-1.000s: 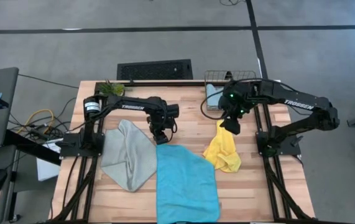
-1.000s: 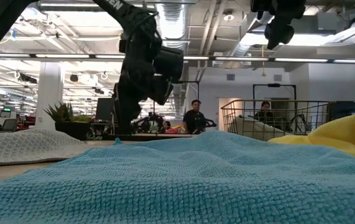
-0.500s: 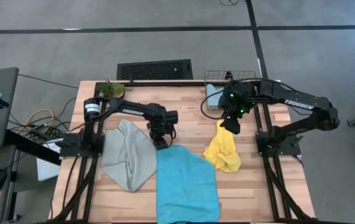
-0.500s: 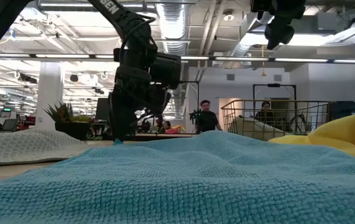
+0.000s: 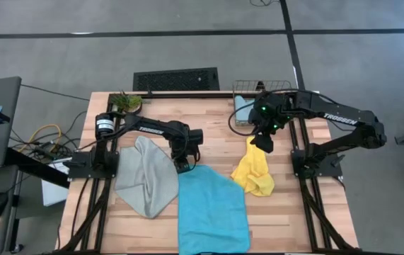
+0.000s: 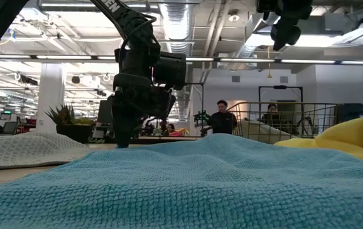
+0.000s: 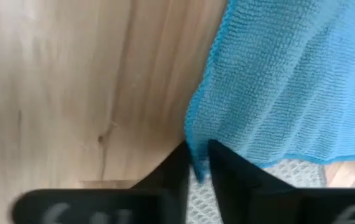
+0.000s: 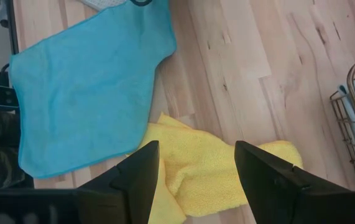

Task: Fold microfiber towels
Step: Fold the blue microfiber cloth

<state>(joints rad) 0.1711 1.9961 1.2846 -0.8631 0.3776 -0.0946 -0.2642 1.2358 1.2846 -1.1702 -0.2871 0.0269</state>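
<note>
Two dark fingers of the left gripper [image 7: 197,167] are pinched on the corner of the cyan-blue towel [image 5: 212,209], down at the wooden table [image 5: 209,124]. That towel lies flat at the near middle, with the grey-green towel [image 5: 145,176] just beside it. The right gripper [image 5: 262,144] hangs spread above the crumpled yellow towel [image 5: 253,172], near the wire basket [image 5: 247,99].
</note>
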